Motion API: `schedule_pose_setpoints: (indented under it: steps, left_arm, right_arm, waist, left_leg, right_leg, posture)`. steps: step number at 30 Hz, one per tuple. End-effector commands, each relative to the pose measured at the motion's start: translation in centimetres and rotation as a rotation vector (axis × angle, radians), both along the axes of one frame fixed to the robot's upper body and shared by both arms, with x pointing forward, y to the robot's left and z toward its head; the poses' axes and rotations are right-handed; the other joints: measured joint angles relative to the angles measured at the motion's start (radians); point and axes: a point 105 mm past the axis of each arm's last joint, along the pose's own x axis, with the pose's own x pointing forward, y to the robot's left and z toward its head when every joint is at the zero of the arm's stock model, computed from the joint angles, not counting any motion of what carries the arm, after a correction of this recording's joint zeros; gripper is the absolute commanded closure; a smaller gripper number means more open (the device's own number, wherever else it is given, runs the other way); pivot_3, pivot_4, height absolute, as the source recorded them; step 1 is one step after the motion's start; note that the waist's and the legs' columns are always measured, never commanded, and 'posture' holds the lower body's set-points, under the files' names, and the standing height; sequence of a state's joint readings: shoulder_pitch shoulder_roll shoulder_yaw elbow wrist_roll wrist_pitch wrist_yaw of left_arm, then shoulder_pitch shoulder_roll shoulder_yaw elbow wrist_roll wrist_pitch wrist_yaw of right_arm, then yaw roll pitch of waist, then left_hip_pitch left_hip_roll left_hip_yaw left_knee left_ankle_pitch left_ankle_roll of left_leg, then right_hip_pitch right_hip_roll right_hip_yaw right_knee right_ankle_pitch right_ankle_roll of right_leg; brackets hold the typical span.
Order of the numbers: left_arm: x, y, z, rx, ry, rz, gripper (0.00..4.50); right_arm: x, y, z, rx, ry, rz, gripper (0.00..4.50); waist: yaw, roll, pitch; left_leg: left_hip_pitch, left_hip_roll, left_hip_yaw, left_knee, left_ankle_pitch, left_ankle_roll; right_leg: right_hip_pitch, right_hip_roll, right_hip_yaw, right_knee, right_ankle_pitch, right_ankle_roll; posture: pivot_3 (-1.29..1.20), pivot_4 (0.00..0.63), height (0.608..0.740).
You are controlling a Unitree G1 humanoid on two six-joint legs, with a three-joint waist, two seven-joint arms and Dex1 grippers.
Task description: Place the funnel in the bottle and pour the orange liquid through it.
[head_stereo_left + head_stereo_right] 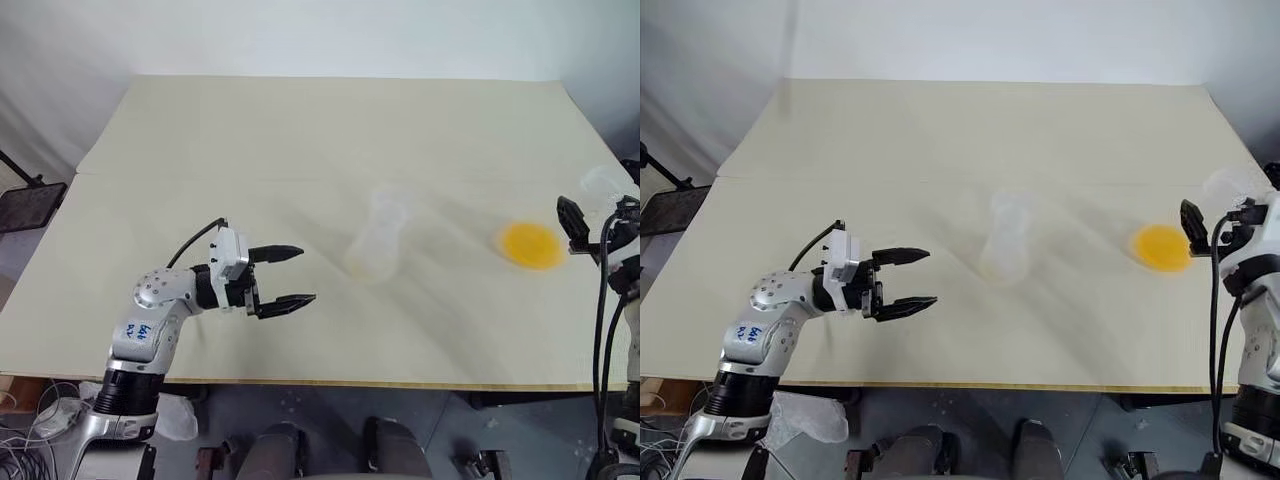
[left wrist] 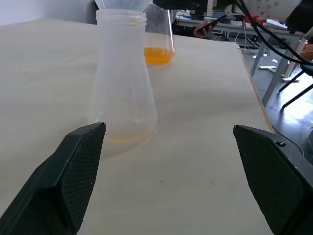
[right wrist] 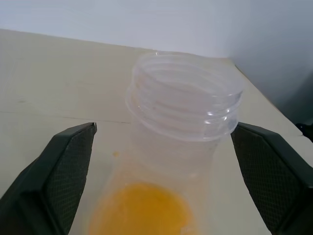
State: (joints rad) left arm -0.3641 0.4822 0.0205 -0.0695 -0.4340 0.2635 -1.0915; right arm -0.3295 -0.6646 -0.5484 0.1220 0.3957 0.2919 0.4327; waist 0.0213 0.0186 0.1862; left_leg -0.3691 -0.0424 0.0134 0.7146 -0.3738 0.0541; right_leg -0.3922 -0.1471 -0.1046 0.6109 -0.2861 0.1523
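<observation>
**Both pincers spread, funnel already on the bottle, orange liquid still in the flask**

Left pincer [image 1: 283, 277] hangs over the near left part of the surface [image 1: 300, 130], fingers pointing across toward the middle, spread wide, nothing between them. In the left wrist view its two black fingers [image 2: 73, 176] are open with the bottle standing beyond them, no contact.

Bottle [image 1: 378, 243] stands upright about mid-surface, well apart from the left pincer. A faint yellowish tint shows at its base in the left wrist view. Funnel [image 2: 122, 4] sits on top of the bottle's neck; just its lower cone is visible at the frame edge, so I can't tell how deep it's seated.

Wide-mouthed flask [image 3: 183, 105] stands upright near the right edge of the surface, well apart from the bottle. Orange liquid [image 1: 532, 245] lies as a shallow pool in its bottom.

Right pincer [image 3: 164, 171] is at the flask, fingers spread, one on each side of it below the threaded neck. From the right wrist view I can't tell whether the pads touch the glass; there seems to be a gap on both sides. Flask is not lifted or tilted.

A person's hand holding a dark object shows in the background beyond the surface in the left wrist view.
</observation>
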Motion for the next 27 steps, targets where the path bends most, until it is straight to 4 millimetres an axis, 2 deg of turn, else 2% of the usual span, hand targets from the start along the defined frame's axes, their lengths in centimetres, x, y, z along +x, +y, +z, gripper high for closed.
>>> schedule_pose_setpoints:
  steps: [1, 3, 7, 8, 12, 15, 18, 22, 27]
  left_arm:
    - [-0.4, 0.0, 0.9, -0.011, -0.039, -0.01, 0.02]
    - [-0.2, 0.0, 1.0, -0.01, -0.043, -0.008, 0.0]
    - [0.1, 0.0, 1.0, -0.011, -0.047, -0.005, 0.0]
    - [0.2, -0.1, 1.0, -0.011, -0.047, -0.005, 0.0]
    - [0.4, -0.1, 0.9, -0.009, -0.047, -0.009, 0.0]
    - [0.7, -0.4, 1.0, -0.011, -0.05, -0.024, 0.0]
    - [1.5, -0.7, 1.0, -0.001, -0.056, -0.057, 0.0]
    - [3.1, -0.9, 1.3, -0.001, -0.072, -0.074, 0.0]
    - [4.0, -1.7, 1.4, 0.013, -0.085, -0.145, 0.0]
  right_arm:
    - [0.4, -0.5, 1.8, -0.033, -0.05, -0.017, 0.18]
    - [0.7, -0.8, 2.0, -0.009, -0.057, -0.04, 0.62]
    - [0.7, -0.2, 2.7, -0.016, -0.087, -0.02, 1.96]
    - [0.7, -0.2, 2.8, -0.012, -0.09, -0.02, 2.07]
    - [0.1, 0.8, 3.4, -0.021, -0.108, 0.0, 2.07]
    - [-0.7, 2.6, 4.8, -0.07, -0.142, 0.031, 2.07]
    - [-1.5, 6.7, 6.5, -0.275, -0.138, 0.086, 2.07]
    - [-2.0, 9.2, 7.4, -0.406, -0.153, 0.056, 2.07]
    - [-2.6, 13.4, 8.1, -0.563, -0.202, 0.068, 2.07]
  waist:
    - [0.0, 0.0, 0.0]
    - [-0.002, 0.0, 0.0]
    - [0.0, 0.001, 0.0]
    - [0.001, 0.001, 0.0]
    - [0.001, 0.001, 0.001]
    - [-0.001, 0.002, 0.001]
    - [0.001, 0.002, 0.001]
    - [0.004, 0.002, 0.001]
    - [0.003, 0.002, 0.001]
  left_leg:
    - [0.0, 0.0, 0.0, 0.0, 0.0, 0.0]
    - [0.0, 0.0, 0.0, 0.0, 0.0, 0.0]
    - [0.0, 0.0, 0.0, 0.0, 0.0, 0.0]
    - [-0.001, 0.0, 0.0, 0.0, 0.0, 0.0]
    - [-0.001, 0.0, 0.0, 0.0, 0.0, 0.0]
    - [-0.001, 0.0, 0.0, 0.0, 0.0, 0.0]
    - [-0.001, 0.0, 0.0, 0.0, 0.0, 0.0]
    - [-0.001, 0.0, 0.0, 0.0, 0.0, 0.0]
    - [-0.002, -0.001, 0.0, 0.0, 0.0, 0.0]
  right_leg:
    - [0.0, 0.0, 0.0, 0.0, 0.0, 0.0]
    - [0.0, 0.0, 0.0, 0.0, 0.0, 0.0]
    - [0.0, 0.0, 0.0, 0.0, 0.0, 0.0]
    - [0.0, 0.0, -0.001, -0.001, 0.0, 0.0]
    - [0.0, 0.0, -0.001, -0.001, 0.0, 0.0]
    - [0.0, 0.0, -0.001, -0.001, 0.0, 0.0]
    - [-0.001, 0.0, -0.001, -0.001, 0.0, 0.0]
    - [-0.001, 0.0, -0.001, -0.001, 0.0, 0.0]
    - [-0.001, 0.0, -0.001, -0.001, 0.0, 0.0]
  posture:
    - [0.0, 0.15, 0.74]
    - [0.0, 0.15, 0.74]
    - [0.0, 0.15, 0.74]
    - [0.0, 0.15, 0.74]
    - [0.0, 0.15, 0.74]
    - [0.0, 0.15, 0.74]
    - [0.0, 0.15, 0.74]
    - [0.0, 0.15, 0.74]
    - [0.0, 0.15, 0.74]
